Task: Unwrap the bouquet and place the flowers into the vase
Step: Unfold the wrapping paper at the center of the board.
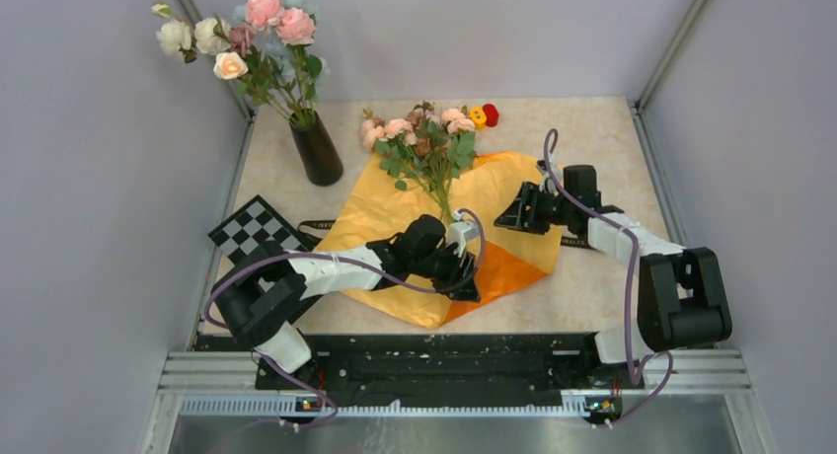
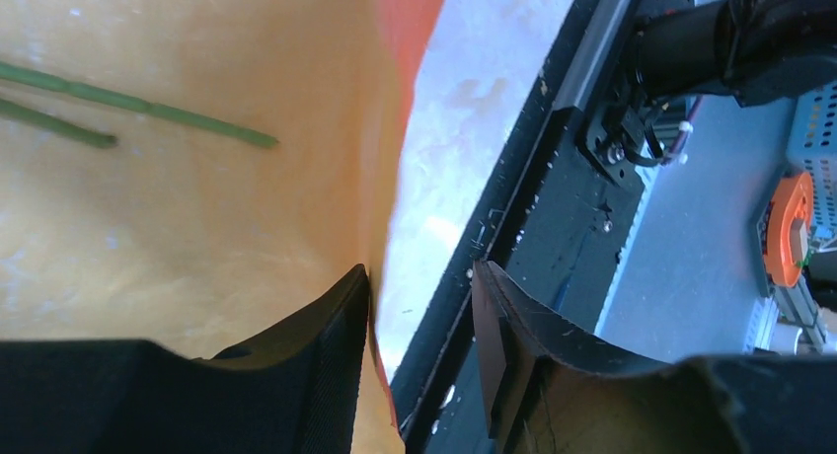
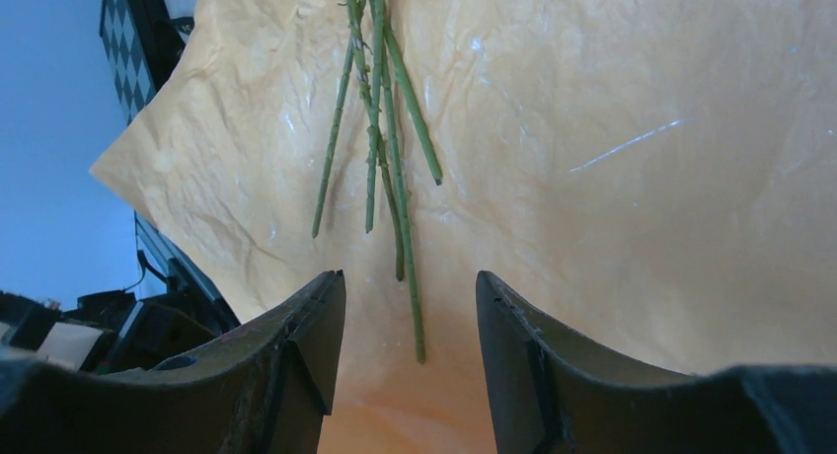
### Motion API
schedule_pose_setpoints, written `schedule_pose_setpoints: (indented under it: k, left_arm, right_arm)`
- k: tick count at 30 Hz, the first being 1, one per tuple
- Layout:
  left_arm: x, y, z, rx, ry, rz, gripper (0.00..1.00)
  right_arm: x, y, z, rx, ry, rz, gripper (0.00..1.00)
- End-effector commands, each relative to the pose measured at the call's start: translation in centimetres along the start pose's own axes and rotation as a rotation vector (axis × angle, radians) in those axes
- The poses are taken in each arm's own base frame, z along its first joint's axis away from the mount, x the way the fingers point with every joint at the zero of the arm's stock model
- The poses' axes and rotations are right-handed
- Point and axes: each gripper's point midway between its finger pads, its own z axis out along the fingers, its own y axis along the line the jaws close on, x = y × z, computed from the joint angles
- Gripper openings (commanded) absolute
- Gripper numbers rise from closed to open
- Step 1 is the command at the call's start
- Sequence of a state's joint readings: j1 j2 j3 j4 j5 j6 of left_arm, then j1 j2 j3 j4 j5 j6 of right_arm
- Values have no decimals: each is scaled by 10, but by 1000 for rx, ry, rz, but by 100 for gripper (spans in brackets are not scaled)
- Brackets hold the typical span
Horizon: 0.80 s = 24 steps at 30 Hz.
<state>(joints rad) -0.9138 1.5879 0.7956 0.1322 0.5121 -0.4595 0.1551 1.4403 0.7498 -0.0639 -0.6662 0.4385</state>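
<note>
While the vase (image 1: 318, 150) holds a tall bunch (image 1: 252, 39), flowers (image 1: 419, 138) on flat paper (image 1: 380, 212), left gripper (image 2: 420, 271) half-parted astride its edge, right gripper (image 3: 410, 276) half-parted, gripping nothing.

The flowers (image 1: 419, 143) lie on the paper (image 1: 380, 212), the vase (image 1: 318, 153) behind its left corner, the checkerboard (image 1: 252, 227) left of it

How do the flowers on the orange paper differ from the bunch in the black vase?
Pose: the flowers lie flat on the orange paper, stems toward the arms; the bunch stands upright in the vase.
Size: the bunch looks taller, with larger heads, than the flowers.
Shared: both have pink and pale heads with green leaves.
</note>
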Motion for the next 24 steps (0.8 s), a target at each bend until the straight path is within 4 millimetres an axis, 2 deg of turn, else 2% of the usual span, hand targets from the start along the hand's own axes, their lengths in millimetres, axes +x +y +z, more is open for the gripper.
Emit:
schedule_pose_setpoints:
  k: [1,8,11,14,19,24]
  left_arm:
    - [-10,-38,-6,98,-21,86,47]
    - [-2,-66,-8,205,2,61,51]
    - [0,-69,-11,217,0,51,55]
    - [-2,-70,-17,199,-25,54,64]
    - [-10,-52,-33,56,-112,72,71]
    - [-20,-14,-46,-175,-199,11,79]
  right_arm:
    - [-3,20,4,-47,25,-18,53]
    - [34,36,6,-38,145,-40,52]
    - [59,37,4,-6,213,-53,52]
    - [83,38,-3,12,254,-46,52]
    - [118,40,-16,16,293,4,52]
    - [147,42,-25,16,329,44,52]
